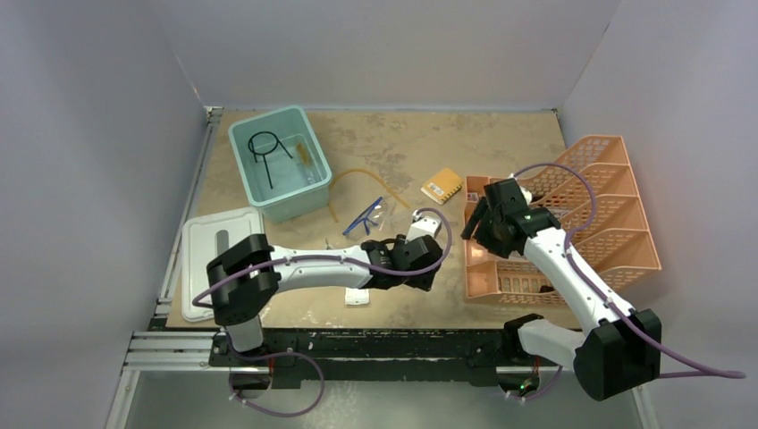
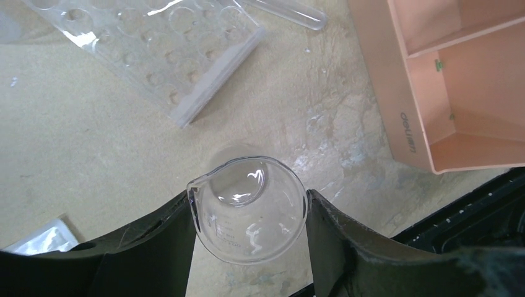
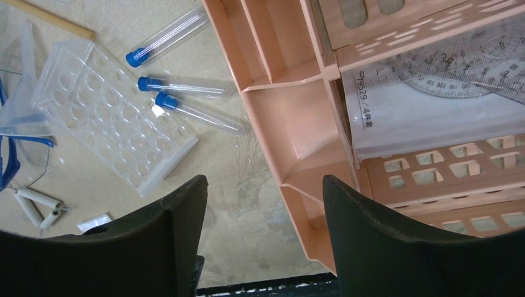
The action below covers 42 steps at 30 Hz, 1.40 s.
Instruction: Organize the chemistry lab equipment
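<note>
Fingers of your left gripper are closed on the small beaker, one finger touching the rim on each side and the spout turned toward the left finger. You look almost straight down into its mouth, so its long axis runs along the wrist's line of sight and it sits upright in the grip. You cannot tell whether its base rests on the table or hangs just above it. A white packet lies near, off the left finger's side. Farther out the clear rack lies on the table, apart from the beaker. What the next move turns on, as I judge it, is the orange tray. It stands to the right of the beaker in the left wrist view, near but not touching, with its open front compartments facing that way. Your left arm already has the beaker, so a short carry to the right looks like the natural step. Mind the rim against the tray wall. Your right gripper is spread wide with nothing between its fingers. It hovers over the tray's front edge, and three blue-capped tubes lie loose between rack and tray.
</note>
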Available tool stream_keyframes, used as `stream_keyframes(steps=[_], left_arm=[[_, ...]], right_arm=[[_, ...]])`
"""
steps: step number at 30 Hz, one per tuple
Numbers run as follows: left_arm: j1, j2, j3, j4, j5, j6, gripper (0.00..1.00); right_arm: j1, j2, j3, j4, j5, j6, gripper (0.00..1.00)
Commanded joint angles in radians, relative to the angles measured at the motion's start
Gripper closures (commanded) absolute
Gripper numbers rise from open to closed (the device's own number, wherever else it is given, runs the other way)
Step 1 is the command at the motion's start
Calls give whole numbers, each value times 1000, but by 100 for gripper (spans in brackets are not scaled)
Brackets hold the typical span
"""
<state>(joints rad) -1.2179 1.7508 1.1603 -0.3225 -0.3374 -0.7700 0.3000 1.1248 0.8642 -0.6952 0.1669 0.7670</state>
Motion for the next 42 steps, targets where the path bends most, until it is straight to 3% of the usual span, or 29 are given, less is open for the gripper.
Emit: stream_keyframes(steps=[1, 9, 13, 22, 30, 42], left_arm=[[-2, -22, 86, -96, -108, -11, 60], [80, -186, 192, -225, -125, 58, 61], [214, -249, 254, -293, -51, 106, 62], [582, -266, 393, -455, -84, 254, 63], [894, -244, 403, -411, -42, 219, 65], [1039, -138, 200, -229, -14, 144, 65]], right_arm=[[-6, -10, 48, 25, 37, -28, 30], [-6, 11, 80, 52, 24, -34, 31], [-6, 31, 97, 71, 11, -37, 32], [-6, 121, 146, 109, -56, -67, 33], [-6, 217, 184, 150, -124, -95, 33], [-8, 332, 281, 178, -110, -147, 33]])
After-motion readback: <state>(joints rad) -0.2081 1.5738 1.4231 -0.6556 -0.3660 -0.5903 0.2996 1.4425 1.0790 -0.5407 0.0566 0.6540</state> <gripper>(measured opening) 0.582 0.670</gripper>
